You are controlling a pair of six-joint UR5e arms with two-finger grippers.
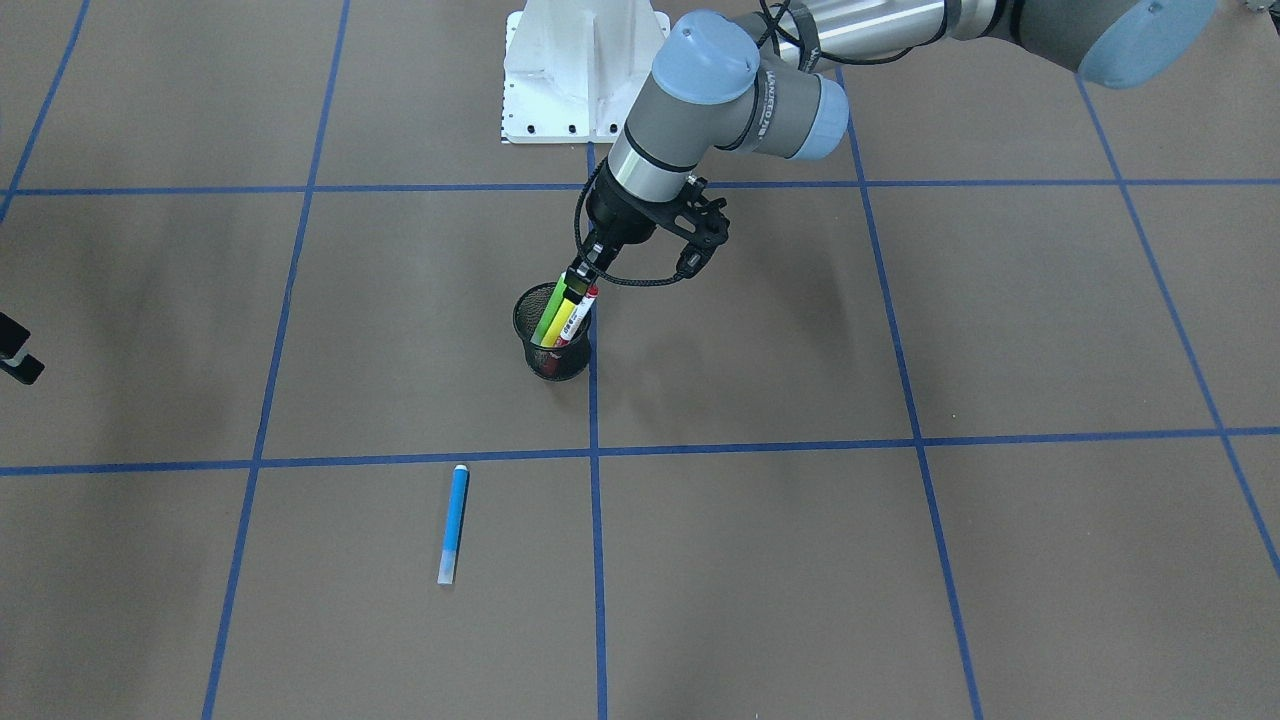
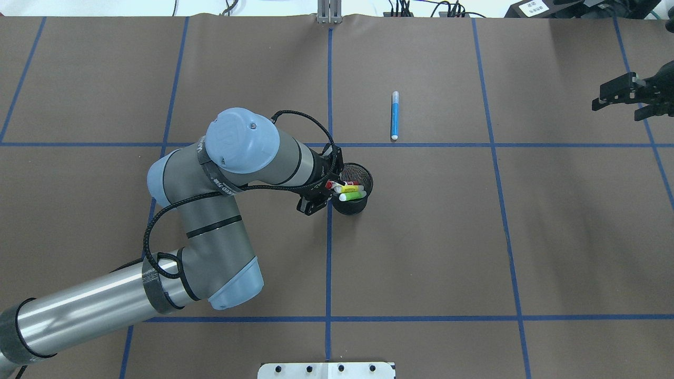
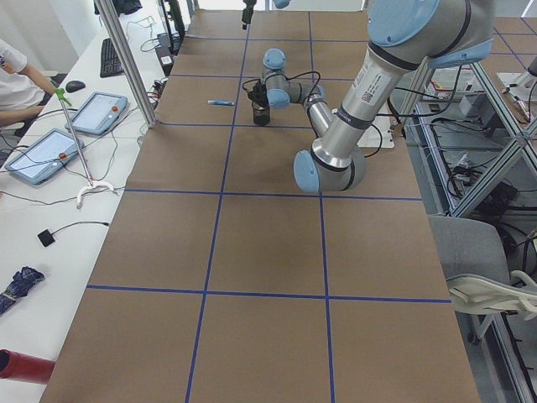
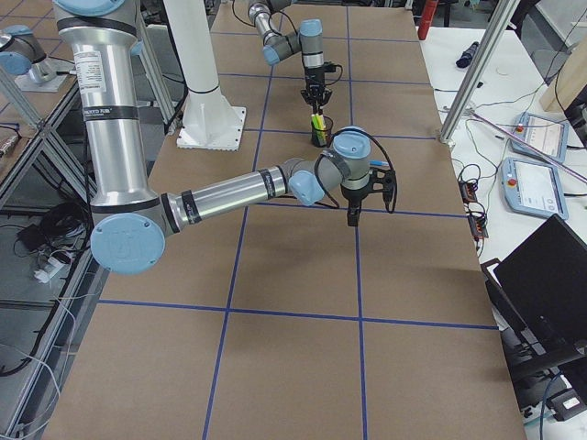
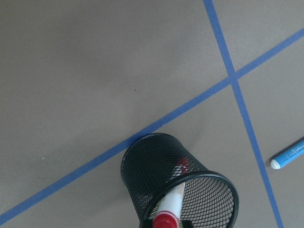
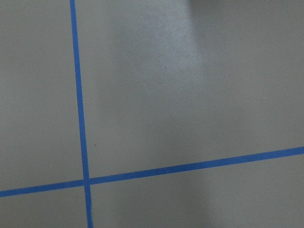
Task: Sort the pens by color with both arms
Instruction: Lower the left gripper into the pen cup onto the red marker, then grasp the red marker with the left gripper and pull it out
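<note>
From across the desk [image 1: 900, 560], a matte brown sheet gridded with blue tape [image 1: 594, 560], the black two-finger left gripper [image 1: 582, 274] meets the tops of a green pen [image 1: 546, 322], a yellow pen [image 1: 562, 318] and a white pen with red ends [image 1: 580, 312]. These slim plastic markers lean in a round black wire-mesh cup [image 1: 545, 362]. I cannot tell whether the gripper is clenched. The blue pen [image 1: 454, 520] lies flat beyond the cup, long axis near-to-far, pale cap pointing away from the robot.

From overhead, the black right gripper [image 2: 605, 97] hangs far right, well apart, and it is wide open.
</note>
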